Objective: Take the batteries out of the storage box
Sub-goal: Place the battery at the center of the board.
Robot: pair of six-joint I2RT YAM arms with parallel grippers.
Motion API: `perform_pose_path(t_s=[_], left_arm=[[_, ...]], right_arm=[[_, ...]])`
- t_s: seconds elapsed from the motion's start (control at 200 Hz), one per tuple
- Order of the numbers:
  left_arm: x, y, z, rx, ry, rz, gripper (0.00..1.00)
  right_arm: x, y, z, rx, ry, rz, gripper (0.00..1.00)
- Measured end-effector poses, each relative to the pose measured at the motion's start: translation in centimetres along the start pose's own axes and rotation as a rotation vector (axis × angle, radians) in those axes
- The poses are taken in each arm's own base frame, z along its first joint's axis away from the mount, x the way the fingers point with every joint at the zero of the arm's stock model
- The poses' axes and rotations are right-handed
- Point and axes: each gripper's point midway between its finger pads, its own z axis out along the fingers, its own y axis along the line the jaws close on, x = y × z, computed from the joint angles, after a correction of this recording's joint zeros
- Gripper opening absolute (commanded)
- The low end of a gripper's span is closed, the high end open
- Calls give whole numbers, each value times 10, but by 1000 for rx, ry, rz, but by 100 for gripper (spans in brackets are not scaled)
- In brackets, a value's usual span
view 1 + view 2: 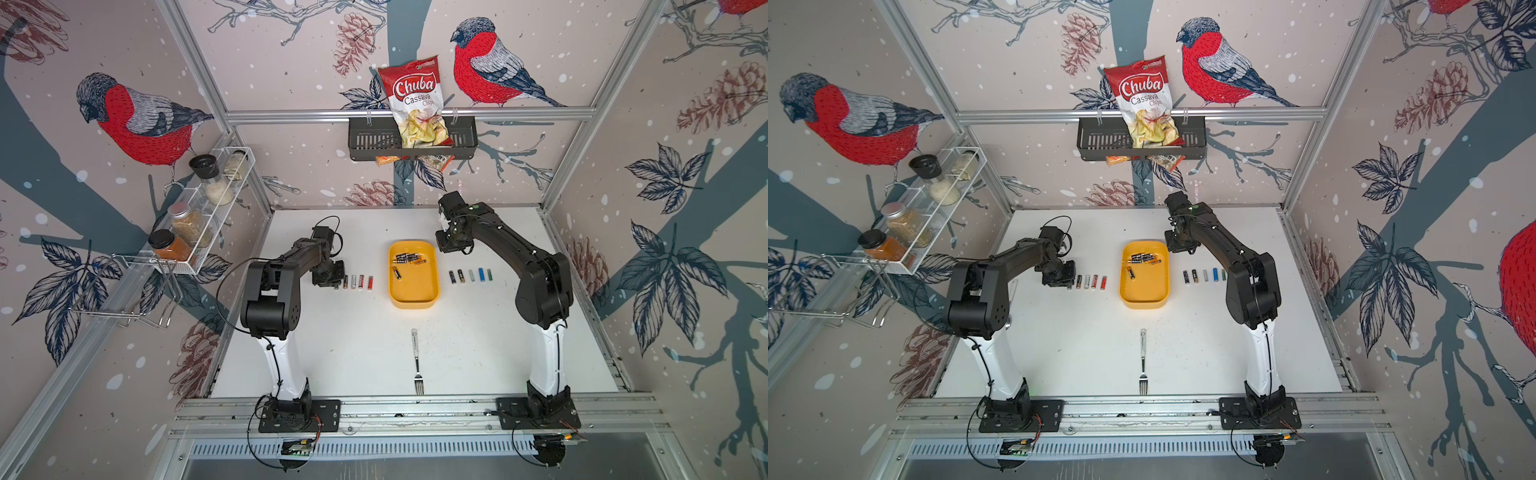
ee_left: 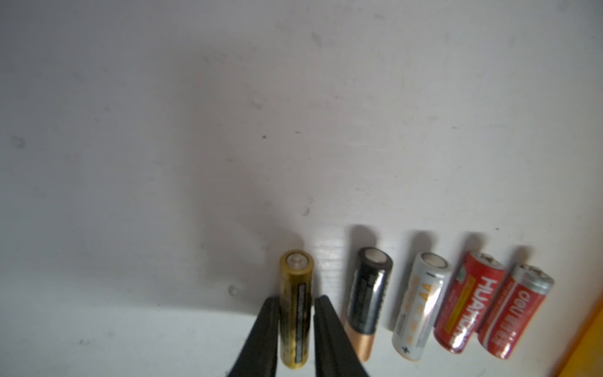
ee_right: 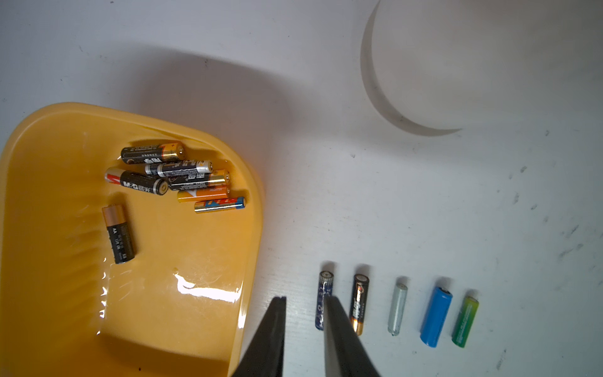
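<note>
I am holding my left gripper (image 2: 297, 298) low over the table (image 1: 353, 353), between the storage box (image 1: 413, 299) and the left edge. Its fingers (image 2: 261, 336) are standing either side of a gold battery (image 2: 296, 293), the end cell of a row of five. Whether they are pressing it or only flanking it, I cannot tell. In both top views the gripper is hiding that cell, so only four are showing.

My right gripper (image 3: 305, 298) is hanging with its fingers slightly parted and nothing between them. One finger is covering part of a dark blue battery (image 3: 324, 287), the cell of the right-hand row lying nearest the box.

The box is sitting mid-table, toward the far edge. Seven batteries (image 3: 182, 176) are lying in it, six bunched toward its far end. A white round thing (image 3: 456, 65) is running off the picture, too pale to make out.
</note>
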Motion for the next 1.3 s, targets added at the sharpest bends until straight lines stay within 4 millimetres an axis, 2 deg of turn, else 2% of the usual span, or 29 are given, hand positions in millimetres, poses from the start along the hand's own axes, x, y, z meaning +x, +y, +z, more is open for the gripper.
perform_pose_path(t_s=[0.36,0.56,0.83,1.061,1.301], left_arm=[[0,0,-3,-4,2,0,27],[-12,-4,-16,5,-38,5,27],[-18,-7,-33,3,-64,7,27],[-18,-6,-44,-6,-82,6,27],[-16,-6,-48,-5,-88,2,27]], right_arm=[[1,0,-2,-1,-1,-1,27],[-1,10,-9,-11,-17,-8,27],[-6,49,-9,-57,-34,-57,28],[3,90,17,-107,6,-109,28],[18,124,47,-147,59,-149,28]])
